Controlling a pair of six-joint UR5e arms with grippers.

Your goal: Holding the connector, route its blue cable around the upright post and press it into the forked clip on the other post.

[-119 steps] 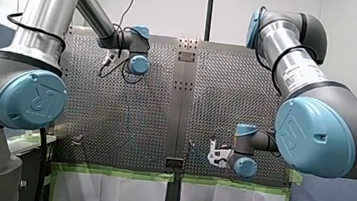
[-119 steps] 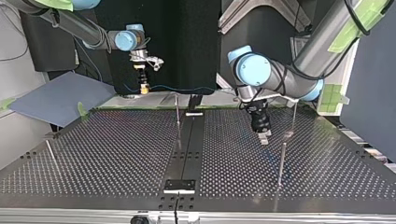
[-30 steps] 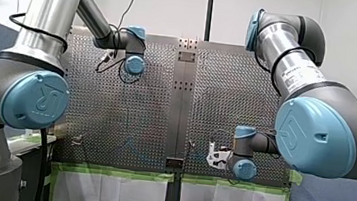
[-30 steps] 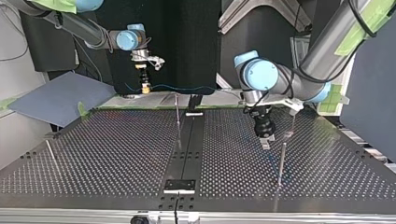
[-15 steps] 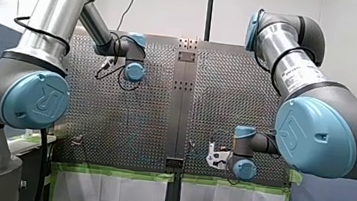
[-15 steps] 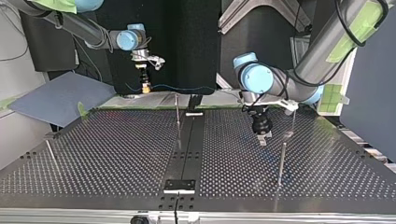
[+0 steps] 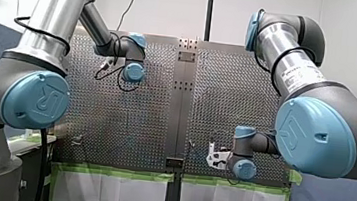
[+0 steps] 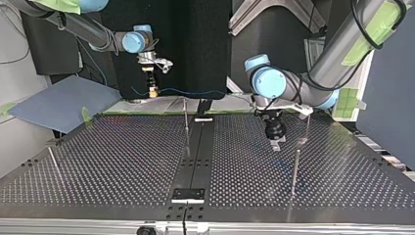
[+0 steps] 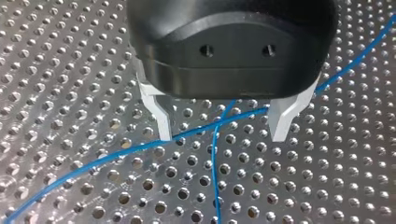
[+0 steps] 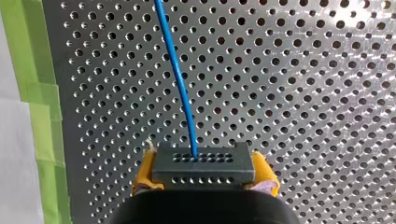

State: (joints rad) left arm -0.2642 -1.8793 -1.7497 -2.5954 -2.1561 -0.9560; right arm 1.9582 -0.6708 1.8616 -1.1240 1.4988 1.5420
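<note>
- Connector (image 10: pixel 201 168) is sitting squeezed between the yellow pads (image 10: pixel 144 176) of the right gripper (image 10: pixel 204 179), which is holding it over the perforated table (image 10: pixel 303 93), close to the green tape (image 10: pixel 42 116) along the edge.
- Blue cable (image 10: pixel 180 79) is running out of the connector's face and straight away across the holes.
- Over on the other side, the left gripper (image 9: pixel 223 126) is hovering with its metal fingers (image 9: pixel 158 112) spread wide and gripping nothing. One blue strand is crossing the gap between them just above the plate, and a second strand is trailing off ahead.
- Seen from across the table, the cable is stretching sideways from the connector towards a thin upright post (image 8: pixel 186 120) beside the dark centre strip. I cannot tell whether it is touching that post.
- The forked clip is too small for me to pick out.
- To my eye the left gripper is lining up for a pinch. It should be lowering squarely, with the strand centred between the fingers, before closing.
- Meanwhile the right gripper should be holding firm and giving a little slack, so the wire is not dragging or kinking at the post.
</note>
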